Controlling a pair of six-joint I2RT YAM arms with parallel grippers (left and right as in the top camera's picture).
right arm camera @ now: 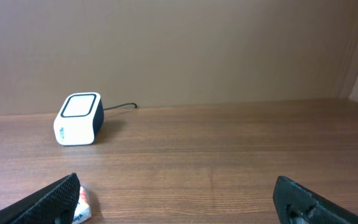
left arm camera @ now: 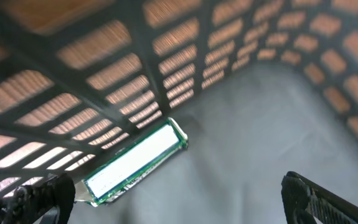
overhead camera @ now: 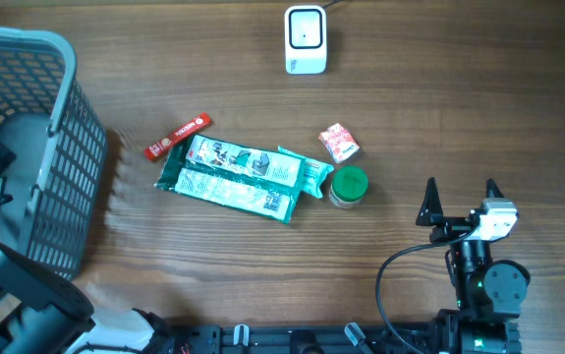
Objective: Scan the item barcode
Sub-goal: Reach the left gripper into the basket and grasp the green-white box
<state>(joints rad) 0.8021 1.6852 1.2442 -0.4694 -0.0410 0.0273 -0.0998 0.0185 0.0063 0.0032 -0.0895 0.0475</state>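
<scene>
The white barcode scanner [overhead camera: 305, 39] stands at the far middle of the table, also seen in the right wrist view as the scanner [right arm camera: 79, 118]. Items lie mid-table: a red bar [overhead camera: 177, 136], two green-and-white packets [overhead camera: 238, 172], a small red-and-white packet [overhead camera: 339, 143] and a green-lidded jar [overhead camera: 348, 186]. My right gripper [overhead camera: 459, 197] hovers open near the front right, empty, with the small packet [right arm camera: 81, 206] well off to its left. My left gripper [left arm camera: 179, 205] is open inside the grey basket, above a green-edged white packet [left arm camera: 135, 163] on the basket floor.
The grey mesh basket [overhead camera: 61, 147] takes up the left side of the table; its lattice wall [left arm camera: 135, 68] fills the left wrist view. The scanner's cable [right arm camera: 119, 106] runs off behind it. Bare wood lies between the items and the right gripper.
</scene>
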